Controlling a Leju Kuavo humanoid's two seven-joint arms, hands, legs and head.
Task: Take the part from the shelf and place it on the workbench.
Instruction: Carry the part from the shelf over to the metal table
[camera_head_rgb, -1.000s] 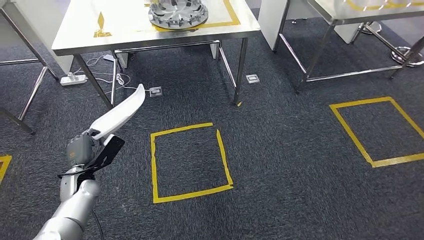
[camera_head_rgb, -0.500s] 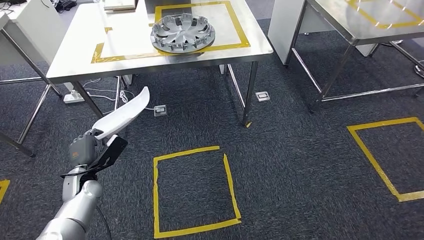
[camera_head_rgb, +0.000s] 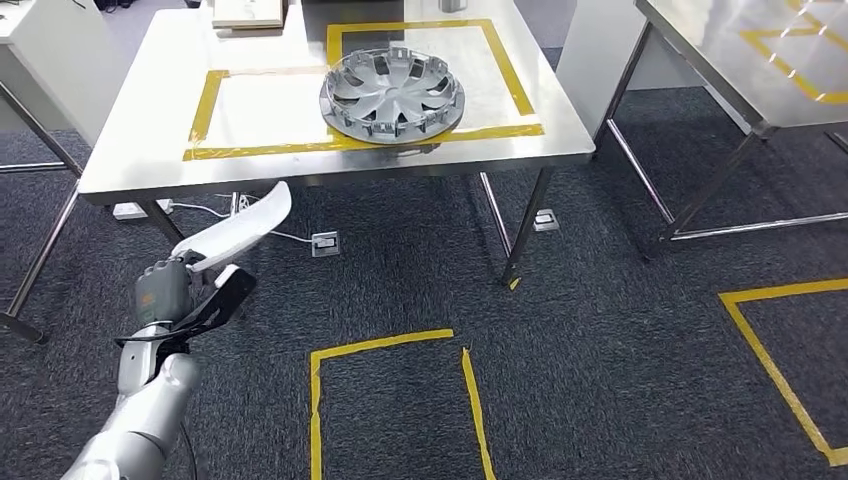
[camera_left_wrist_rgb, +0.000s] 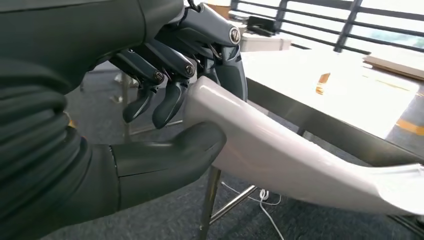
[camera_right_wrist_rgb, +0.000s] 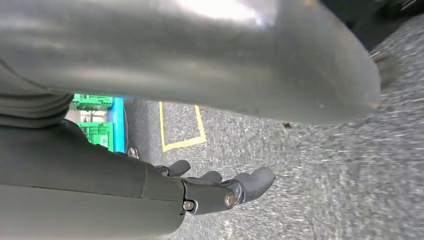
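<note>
We observed the left hand (camera_head_rgb: 165, 292) gripping the long, curved white plastic part (camera_head_rgb: 235, 228) at its near end, thumb below and fingers (camera_left_wrist_rgb: 165, 95) curled over it. The part pointed toward 1 o'clock, its far tip just short of the white steel-legged table (camera_head_rgb: 140, 160). A silver hubcap (camera_head_rgb: 392, 95) lay on the table at 12 o'clock. The right hand (camera_right_wrist_rgb: 220, 192) hung above grey carpet (camera_right_wrist_rgb: 350, 175), fingers loosely curled, holding nothing.

left robot hand (camera_head_rgb: 165, 290) gripping, right robot hand (camera_right_wrist_rgb: 220, 187) loosely curled
</note>
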